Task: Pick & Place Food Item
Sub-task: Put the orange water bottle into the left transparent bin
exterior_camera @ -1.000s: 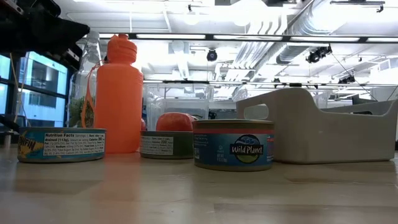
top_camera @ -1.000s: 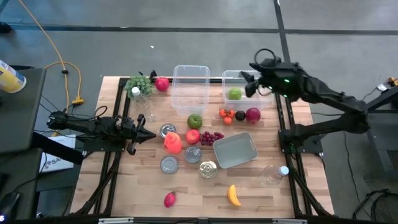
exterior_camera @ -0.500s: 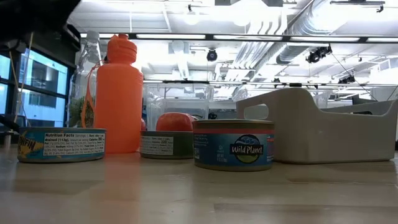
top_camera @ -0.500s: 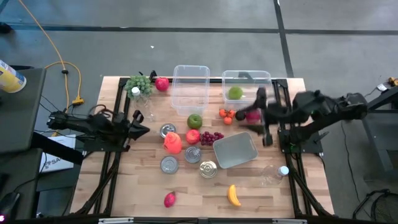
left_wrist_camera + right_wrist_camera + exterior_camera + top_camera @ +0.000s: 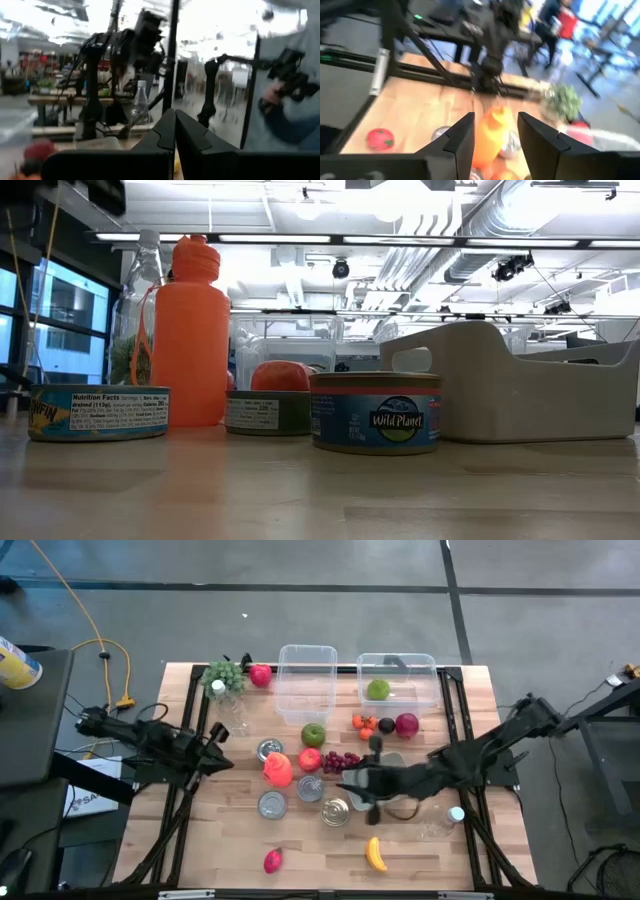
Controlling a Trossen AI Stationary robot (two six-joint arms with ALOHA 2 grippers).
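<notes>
My right gripper (image 5: 495, 120) hovers open, holding nothing, over the white bin (image 5: 398, 808) in the middle of the table; its arm hides most of the bin. Beyond its fingers the right wrist view shows the orange bottle (image 5: 490, 134). A green apple (image 5: 377, 690) lies inside the far right clear container (image 5: 425, 680). Loose on the wood lie another green apple (image 5: 313, 734), a red apple (image 5: 310, 759), purple grapes (image 5: 340, 761), small tomatoes (image 5: 365, 724) and a banana (image 5: 376, 853). At the table's left edge my left gripper (image 5: 222, 753) is shut and empty.
Several tins (image 5: 272, 804) and the orange bottle (image 5: 278, 769) stand left of the bin. A second clear container (image 5: 306, 680), a leafy green plant (image 5: 222, 674), a clear bottle (image 5: 440, 822) and a pink fruit (image 5: 272, 860) ring the table. A person shows beyond the table (image 5: 285, 120).
My right gripper has swept from above the far right container toward the near left and somewhat down, and now hangs over the white bin. My left gripper has risen and drawn back a little toward the left edge, staying shut.
</notes>
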